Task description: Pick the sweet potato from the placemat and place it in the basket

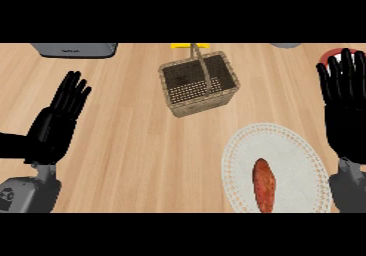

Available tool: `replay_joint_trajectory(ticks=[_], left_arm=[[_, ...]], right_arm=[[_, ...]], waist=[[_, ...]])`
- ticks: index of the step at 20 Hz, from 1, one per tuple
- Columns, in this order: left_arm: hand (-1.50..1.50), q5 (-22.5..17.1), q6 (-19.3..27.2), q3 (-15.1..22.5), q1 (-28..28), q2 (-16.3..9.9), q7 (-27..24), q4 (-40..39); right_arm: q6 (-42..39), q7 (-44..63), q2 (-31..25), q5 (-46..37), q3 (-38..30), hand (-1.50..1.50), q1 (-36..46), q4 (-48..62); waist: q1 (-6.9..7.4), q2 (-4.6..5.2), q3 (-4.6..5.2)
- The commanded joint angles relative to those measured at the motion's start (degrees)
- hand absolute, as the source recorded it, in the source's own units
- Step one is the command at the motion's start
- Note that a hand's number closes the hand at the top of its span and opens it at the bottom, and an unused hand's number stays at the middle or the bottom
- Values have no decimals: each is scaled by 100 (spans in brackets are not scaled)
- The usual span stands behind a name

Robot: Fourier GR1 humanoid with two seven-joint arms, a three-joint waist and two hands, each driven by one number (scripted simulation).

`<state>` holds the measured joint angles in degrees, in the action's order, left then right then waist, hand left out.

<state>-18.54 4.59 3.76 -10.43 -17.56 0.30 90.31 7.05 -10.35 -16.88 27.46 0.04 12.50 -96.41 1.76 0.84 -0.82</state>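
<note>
Both hands, left (57, 122) and right (348, 107), rest straight-fingered beside sweet potato (264, 184), placemat (293, 150) and basket (198, 82).

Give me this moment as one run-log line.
sweet potato: on placemat, untouched | basket: empty | left hand: open, at left | right hand: open, beside placemat | pick not yet begun

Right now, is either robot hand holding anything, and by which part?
Nothing is held. The left robot hand and right robot hand are both open; the sweet potato lies untouched on the placemat.
</note>
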Motion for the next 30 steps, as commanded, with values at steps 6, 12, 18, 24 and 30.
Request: replay_joint_trajectory(ticks=[6,12,18,24,30], left_arm=[[0,1100,396,160,-14,-696,690,-749],[0,1256,482,436,217,-581,1283,-653],[0,1294,517,314,-56,-496,1163,-1102],[0,1239,463,315,-33,-501,1308,-909],[0,1383,417,292,-60,-495,1030,-1129]], right_arm=[[-3203,-749,-47,1289,309,150,-602,1616],[-3322,-3600,766,-806,822,-150,-1720,510],[-1772,-2529,-382,-2093,91,-150,-1895,-45],[-2379,-1920,-2310,-2959,-507,-150,-2140,-317],[-3828,-1747,-3512,-2914,-481,-150,-2389,-671]], waist=[[-71,128,-9],[-255,-107,68],[-415,-106,106],[-317,-118,98],[-239,-91,93]])
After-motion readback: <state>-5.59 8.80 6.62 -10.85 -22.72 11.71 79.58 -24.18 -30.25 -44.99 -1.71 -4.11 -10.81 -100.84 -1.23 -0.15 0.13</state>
